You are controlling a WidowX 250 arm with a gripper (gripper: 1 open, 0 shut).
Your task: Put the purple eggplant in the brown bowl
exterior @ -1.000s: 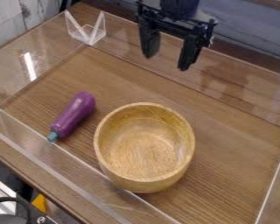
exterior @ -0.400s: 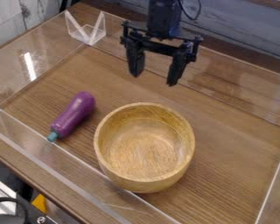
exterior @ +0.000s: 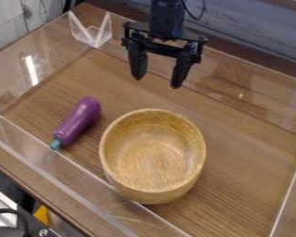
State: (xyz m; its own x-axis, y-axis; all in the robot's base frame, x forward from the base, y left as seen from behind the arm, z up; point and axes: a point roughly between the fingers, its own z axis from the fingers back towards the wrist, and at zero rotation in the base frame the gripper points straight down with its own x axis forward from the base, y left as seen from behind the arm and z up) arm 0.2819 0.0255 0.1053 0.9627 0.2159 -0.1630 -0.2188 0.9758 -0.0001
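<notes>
The purple eggplant (exterior: 77, 121) lies on the wooden tabletop at the left, its teal stem tip pointing toward the front left. To its right stands the brown bowl (exterior: 154, 154), large, round and with nothing inside. My gripper (exterior: 157, 73) hangs above the table behind the bowl, pointing down, its two black fingers spread open with nothing between them. It is well apart from the eggplant, up and to the right of it.
Clear plastic walls (exterior: 27, 65) fence the table on the left, front and right. A small clear stand (exterior: 92, 31) sits at the back left. Bare wood (exterior: 255, 130) lies to the right of the bowl.
The gripper has shifted left and slightly lower in the picture, and rotated a little about its vertical axis. Eggplant and bowl have stayed put.
</notes>
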